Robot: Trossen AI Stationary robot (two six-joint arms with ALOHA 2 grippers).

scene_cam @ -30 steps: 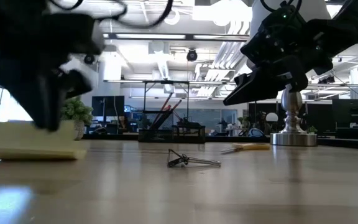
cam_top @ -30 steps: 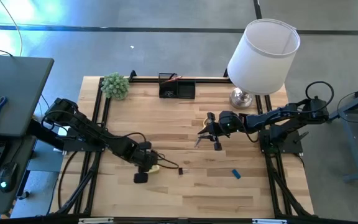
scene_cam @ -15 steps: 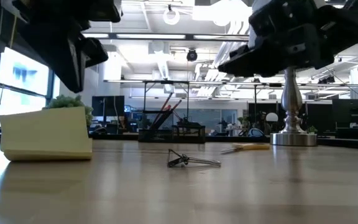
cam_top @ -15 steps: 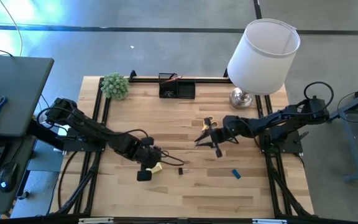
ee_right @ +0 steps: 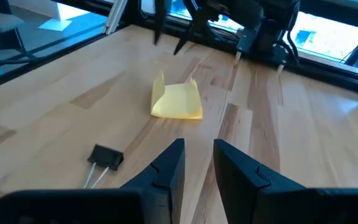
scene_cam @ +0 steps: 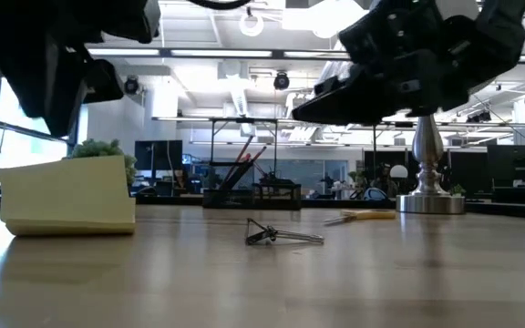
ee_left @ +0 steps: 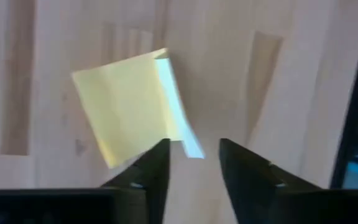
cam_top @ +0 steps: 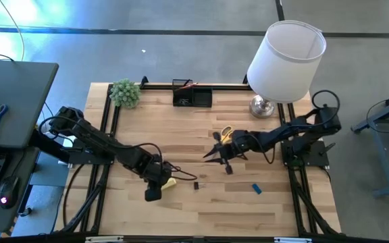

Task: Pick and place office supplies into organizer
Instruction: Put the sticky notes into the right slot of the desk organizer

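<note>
- The left arm [cam_top: 93, 143] reaches in from the table's left edge, its links folded low and stretched toward the middle front of the table.
- The left gripper [ee_left: 193, 163] points down at the tabletop, its two dark fingers parted with a clear gap and nothing between them.
- The right arm [cam_top: 296, 129] extends from its base at the right edge toward the table's centre.
- The right gripper [ee_right: 197, 163] hangs above the wood, fingers slightly apart and empty.
</note>
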